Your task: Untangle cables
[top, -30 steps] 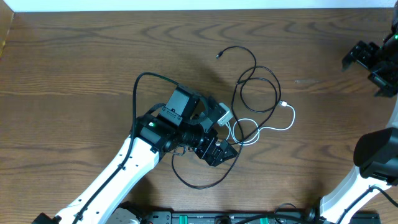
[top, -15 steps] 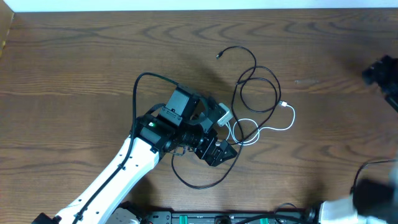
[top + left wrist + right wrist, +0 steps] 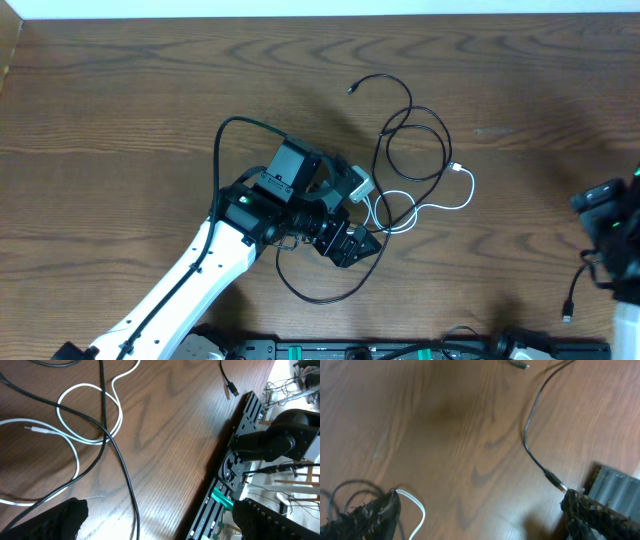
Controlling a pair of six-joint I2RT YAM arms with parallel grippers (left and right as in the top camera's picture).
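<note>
On the table [image 3: 120, 90], right of centre: the cables [image 3: 390, 128] in a loose tangle, black loops crossing one white cord [image 3: 440, 208]. Just left of the tangle, over its edge: the end of the left arm [image 3: 200, 265]. Seen from its wrist, left fingers [image 3: 60, 520] spread wide at both lower corners, pinching nothing; between them, a black cable [image 3: 127, 482] lying flat on the wood, crossing the white loop. At the far right edge, blurred from overhead and well apart from the tangle: the right arm [image 3: 610, 215]. Right fingers [image 3: 370, 512] likewise spread wide, gripping nothing.
</note>
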